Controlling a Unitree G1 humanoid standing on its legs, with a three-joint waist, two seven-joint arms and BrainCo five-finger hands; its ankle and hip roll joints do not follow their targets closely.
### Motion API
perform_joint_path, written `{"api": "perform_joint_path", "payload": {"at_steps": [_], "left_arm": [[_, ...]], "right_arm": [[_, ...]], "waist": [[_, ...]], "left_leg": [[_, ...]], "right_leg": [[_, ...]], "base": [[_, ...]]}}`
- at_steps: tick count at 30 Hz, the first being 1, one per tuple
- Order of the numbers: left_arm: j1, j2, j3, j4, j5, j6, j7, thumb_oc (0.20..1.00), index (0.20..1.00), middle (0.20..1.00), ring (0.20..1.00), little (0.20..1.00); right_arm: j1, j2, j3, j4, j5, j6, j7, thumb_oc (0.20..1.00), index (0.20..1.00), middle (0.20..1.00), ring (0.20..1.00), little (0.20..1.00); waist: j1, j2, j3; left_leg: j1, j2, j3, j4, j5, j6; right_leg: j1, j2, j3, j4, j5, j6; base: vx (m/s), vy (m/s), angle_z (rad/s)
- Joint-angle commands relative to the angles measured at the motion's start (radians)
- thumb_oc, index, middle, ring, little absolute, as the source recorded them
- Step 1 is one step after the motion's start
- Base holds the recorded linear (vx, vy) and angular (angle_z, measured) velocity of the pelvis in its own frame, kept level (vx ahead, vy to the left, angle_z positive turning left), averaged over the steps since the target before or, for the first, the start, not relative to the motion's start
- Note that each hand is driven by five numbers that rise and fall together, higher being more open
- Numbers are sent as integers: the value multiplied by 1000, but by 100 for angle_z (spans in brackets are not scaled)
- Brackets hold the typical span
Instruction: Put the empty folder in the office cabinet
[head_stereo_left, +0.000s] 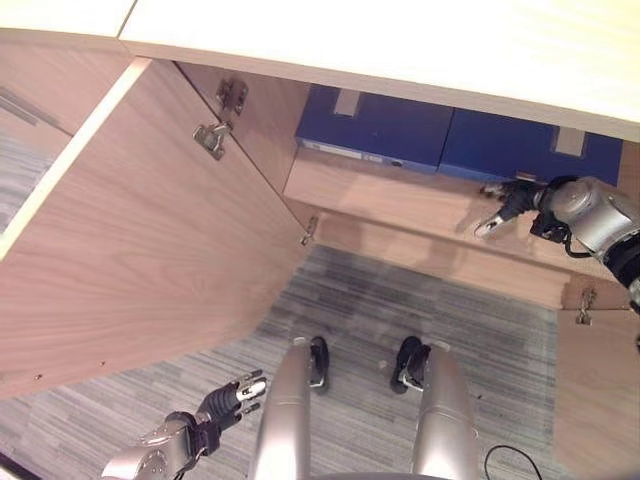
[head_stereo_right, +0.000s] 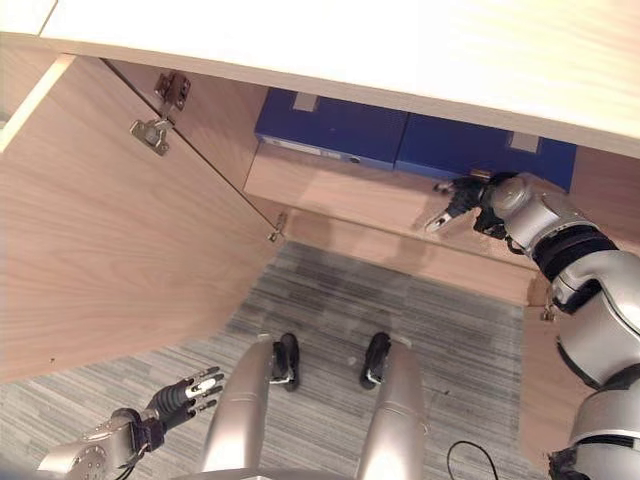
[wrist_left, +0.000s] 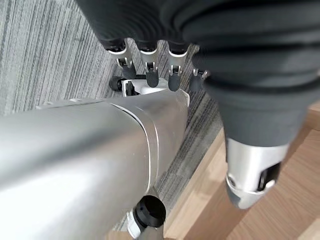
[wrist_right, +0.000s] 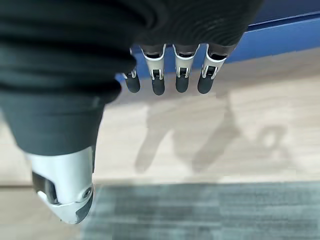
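Two blue folders (head_stereo_left: 375, 128) lie flat at the back of the cabinet shelf (head_stereo_left: 400, 200), the right one (head_stereo_left: 530, 150) just beyond the right robot hand (head_stereo_left: 505, 205), empty with fingers relaxed. Best draw it straight out, clear of the door (head_stereo_left: 150, 230). The left robot hand (head_stereo_left: 232, 397) hangs open above the floor.

Two dark blue folders (head_stereo_left: 375, 127) (head_stereo_left: 530, 150), light wood-grain cabinet (head_stereo_left: 140, 230), grey striped carpet (head_stereo_left: 380, 300) centre-bottom of frame.

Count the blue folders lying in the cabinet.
2. The left folder and the right folder lie side by side on the cabinet shelf, touching. The cabinet top overhangs, so more behind may be hidden.
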Motion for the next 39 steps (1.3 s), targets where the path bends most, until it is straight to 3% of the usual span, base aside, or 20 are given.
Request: {"api": "perform_joint_path", "payload": {"at_steps": [1,9,15,18,19,21,22,23,27,28,29,30,37,39], "left_arm": [[61,46,28,-42,-38,-28,-32,1000,1000,1000,1000,1000],[41,67,14,-54,-51,-31,-51,1000,1000,1000,1000,1000],[-2,47,-35,-42,-59,-29,-62,1000,1000,1000,1000,1000],[-41,14,-60,-19,-49,-25,-65,1000,1000,1000,1000,1000],[-55,-10,-62,-18,-41,-25,-60,1000,1000,1000,1000,1000],[-60,-11,-64,-15,-35,-27,-60,1000,1000,1000,1000,1000],[-71,-33,-63,-2,-14,-27,-57,1000,1000,1000,1000,1000],[-71,-31,-64,-1,-14,-27,-57,1000,1000,1000,1000,1000],[-63,-68,-51,12,17,-19,-53,1000,1000,1000,1000,1000],[-51,-84,-42,15,40,-12,-58,1000,1000,1000,1000,1000],[-49,-83,-42,16,40,-12,-58,1000,1000,1000,1000,1000],[-35,-100,-34,18,57,-8,-63,1000,1000,1000,1000,1000],[-12,-176,11,68,145,-5,-57,1000,1000,1000,1000,1000],[-10,-184,16,72,153,-7,-54,1000,1000,1000,1000,1000]], "right_arm": [[-52,-102,36,-77,-13,-28,13,1000,1000,1000,1000,1000],[-32,-107,49,-113,-29,-43,12,1000,1000,1000,1000,1000],[37,-89,-6,-80,-73,-46,1,1000,1000,1000,1000,1000],[110,-15,-57,62,-177,-31,6,1000,1000,1000,1000,1000],[182,52,-117,153,-240,-24,2,1000,1000,1000,1000,1000],[210,79,-147,191,-256,-22,-2,1000,1000,1000,1000,1000],[278,145,-208,239,-280,-15,-8,1000,1000,1000,1000,1000],[281,146,-210,240,-281,-16,-9,1000,1000,1000,1000,1000],[395,293,-297,324,-325,0,-18,1000,1000,1000,1000,1000],[441,358,-332,351,-331,2,-29,1000,1000,1000,1000,1000],[443,360,-332,353,-332,2,-29,1000,1000,1000,1000,1000],[500,429,-372,378,-333,4,-42,1000,1000,1000,1000,1000],[659,602,-497,501,-329,22,-90,1000,1000,1000,1000,1000],[674,616,-505,507,-327,25,-93,1000,1000,1000,1000,1000]], "waist": [[-7,-27,20],[-13,-48,25],[-17,-53,36],[-12,-53,22],[-7,-51,1],[-2,-54,-5],[1,-53,-24],[2,-55,-24],[13,-58,-59],[17,-64,-76],[18,-62,-79],[21,-67,-95],[32,-69,-159],[35,-68,-168]], "left_leg": [[59,38,6,-164,95,-9],[229,21,5,-308,148,-22],[398,-7,1,-459,192,-24],[489,-19,5,-558,221,-25],[544,-26,7,-626,238,-26],[572,-29,6,-656,249,-26],[619,-36,7,-713,260,-23],[622,-36,7,-716,262,-23],[697,-44,14,-804,277,-12],[708,-54,23,-830,303,1],[722,-50,16,-835,284,-5],[733,-58,26,-859,312,3],[810,-72,17,-972,355,-3],[816,-73,15,-988,363,-4]], "right_leg": [[120,-22,-8,-131,26,81],[307,9,-28,-303,98,106],[481,29,-48,-465,172,135],[575,39,-65,-573,220,154],[633,49,-76,-651,250,167],[658,54,-82,-683,262,170],[700,60,-83,-735,281,178],[703,60,-83,-737,282,178],[766,71,-85,-815,301,187],[776,71,-85,-847,324,180],[786,77,-78,-845,307,188],[797,77,-86,-871,329,183],[864,98,-94,-958,354,188],[872,100,-97,-972,359,190]], "base": [[-25,-20,-5],[-6,-5,-4],[10,7,3],[50,25,2],[56,22,-2],[55,25,3],[57,29,-1],[71,21,-7],[43,29,-7],[60,31,-2],[19,40,-4],[48,13,-5],[61,18,-1],[39,21,13]]}}
